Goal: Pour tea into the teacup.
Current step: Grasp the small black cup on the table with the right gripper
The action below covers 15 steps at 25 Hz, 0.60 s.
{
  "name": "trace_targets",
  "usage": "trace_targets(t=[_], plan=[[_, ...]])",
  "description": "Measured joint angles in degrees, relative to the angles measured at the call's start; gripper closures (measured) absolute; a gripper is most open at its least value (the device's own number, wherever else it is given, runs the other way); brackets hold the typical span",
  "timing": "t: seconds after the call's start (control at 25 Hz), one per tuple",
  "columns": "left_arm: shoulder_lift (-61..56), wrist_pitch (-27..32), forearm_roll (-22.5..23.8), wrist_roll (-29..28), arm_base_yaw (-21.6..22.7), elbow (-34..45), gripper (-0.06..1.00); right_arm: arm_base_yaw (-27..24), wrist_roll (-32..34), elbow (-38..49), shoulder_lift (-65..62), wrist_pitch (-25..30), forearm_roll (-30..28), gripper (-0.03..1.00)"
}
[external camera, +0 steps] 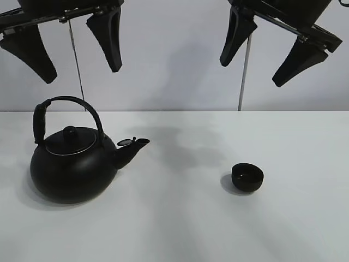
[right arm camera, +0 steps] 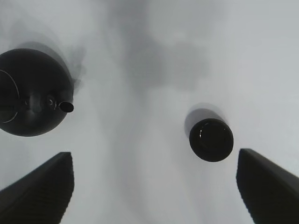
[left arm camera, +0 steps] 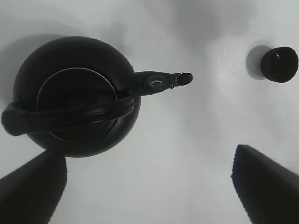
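1. Nearest the lens, high in the exterior view: left gripper [external camera: 82, 71] and right gripper [external camera: 251, 72], both hanging well above the table [external camera: 180, 234]; jaws of each spread wide; nothing held, nothing touched.
2. From the left wrist: dark ribbed fingers [left arm camera: 32, 186] far apart; bare white surface between them; kettle [left arm camera: 70, 56] and teacup [left arm camera: 279, 64] down below, clear of both fingers.
3. From the right wrist: likewise a wide spread; fingers [right arm camera: 268, 186] empty; teacup on the table in the gap between them, well below and untouched.
4. Teacup: small, matte black, handleless, bowl-shaped; upright on the table, on the right half of the high view, roughly under the right gripper; mouth facing up; inside too dark to tell any contents.
5. Kettle: big, round, black; upright on the left half of the table, roughly under the left gripper; well apart from the teacup.
6. Handle [external camera: 68, 101] arched up over the lid [external camera: 71, 143]; lid seated in place, round knob on top.
7. Spout [external camera: 131, 150] pointing right, toward the teacup; small flap on top of it near the tip.
8. Pale wall [external camera: 174, 82] behind; soft grey shadows on the white tabletop beside kettle and teacup.
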Motion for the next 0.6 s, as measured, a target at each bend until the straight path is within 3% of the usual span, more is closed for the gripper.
trace_targets(t=[0.24,0.6], plan=[[0.00,0.00,0.00,0.00,0.00,0.00,0.26,0.00,-0.36,0.00,0.00,0.71,-0.09,0.31],[0.00,0.00,0.00,0.00,0.00,0.00,0.26,0.00,-13.02,0.00,0.00,3.41,-8.78,0.31]])
